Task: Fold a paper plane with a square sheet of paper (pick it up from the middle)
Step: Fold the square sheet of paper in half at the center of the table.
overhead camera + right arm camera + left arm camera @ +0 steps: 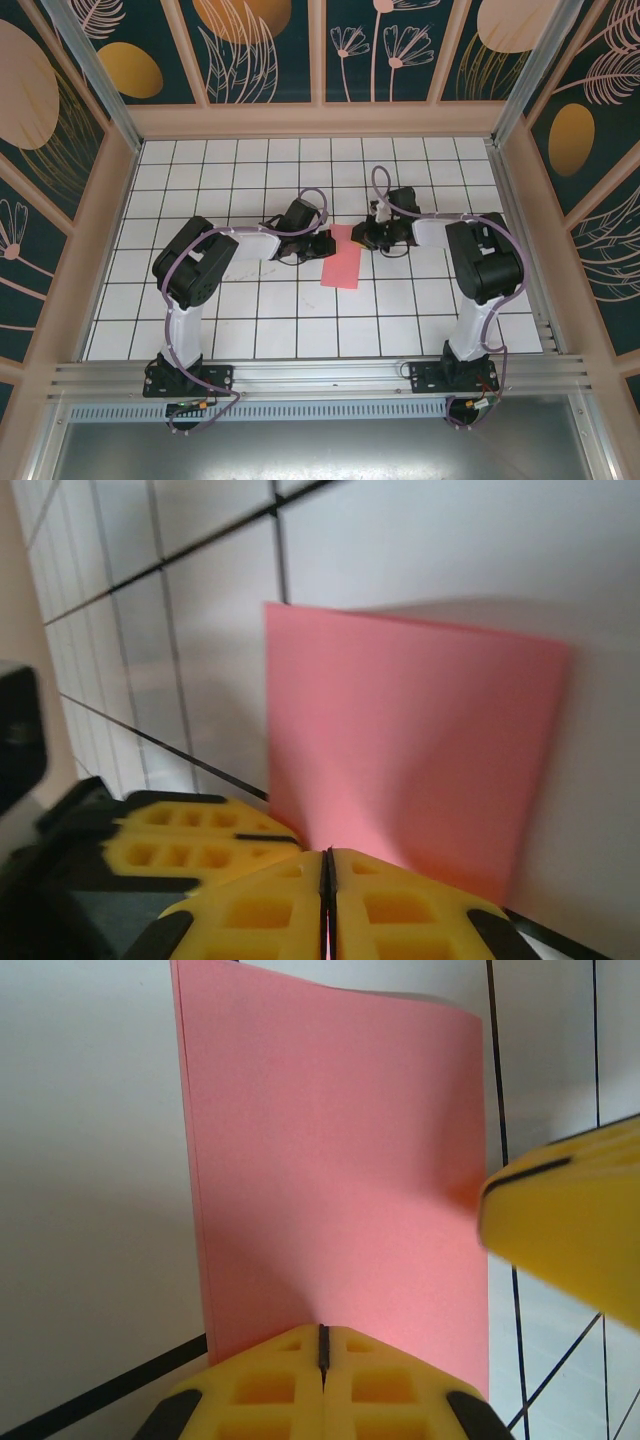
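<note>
Left pincer (pixel 322 1332) pinching pink paper (pixel 340 1160)

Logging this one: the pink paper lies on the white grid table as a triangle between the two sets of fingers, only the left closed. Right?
Not quite. The top external view shows the pink paper as a rectangle, not a triangle. The rest holds: it lies on the white grid table between the left fingers and right fingers, only the left closed.
</note>
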Controlling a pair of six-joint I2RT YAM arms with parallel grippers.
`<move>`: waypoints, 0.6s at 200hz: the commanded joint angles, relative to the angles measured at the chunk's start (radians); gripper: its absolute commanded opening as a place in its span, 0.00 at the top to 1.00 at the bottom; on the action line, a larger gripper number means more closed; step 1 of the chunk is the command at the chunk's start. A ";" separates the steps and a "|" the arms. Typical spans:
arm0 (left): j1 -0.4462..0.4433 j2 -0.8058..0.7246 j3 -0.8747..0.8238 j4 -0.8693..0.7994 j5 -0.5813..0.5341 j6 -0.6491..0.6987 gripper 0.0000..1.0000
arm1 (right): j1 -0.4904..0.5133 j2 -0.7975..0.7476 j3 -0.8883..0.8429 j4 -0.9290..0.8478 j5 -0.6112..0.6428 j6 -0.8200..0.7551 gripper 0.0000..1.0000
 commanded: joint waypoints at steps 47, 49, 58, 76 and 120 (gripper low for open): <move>-0.004 0.037 -0.037 -0.126 -0.007 0.005 1.00 | -0.021 0.022 0.054 -0.029 0.007 -0.015 0.88; -0.004 0.036 -0.037 -0.125 -0.007 0.004 1.00 | -0.023 0.018 0.056 -0.029 0.005 -0.012 0.88; -0.003 0.035 -0.037 -0.123 -0.005 0.002 1.00 | -0.039 0.006 0.071 -0.018 -0.009 0.002 0.88; -0.004 0.032 -0.035 -0.123 -0.006 0.001 1.00 | -0.061 0.009 0.107 -0.024 -0.013 0.001 0.88; -0.003 0.036 -0.026 -0.124 -0.004 -0.001 1.00 | -0.072 0.080 0.163 -0.052 -0.022 -0.025 0.88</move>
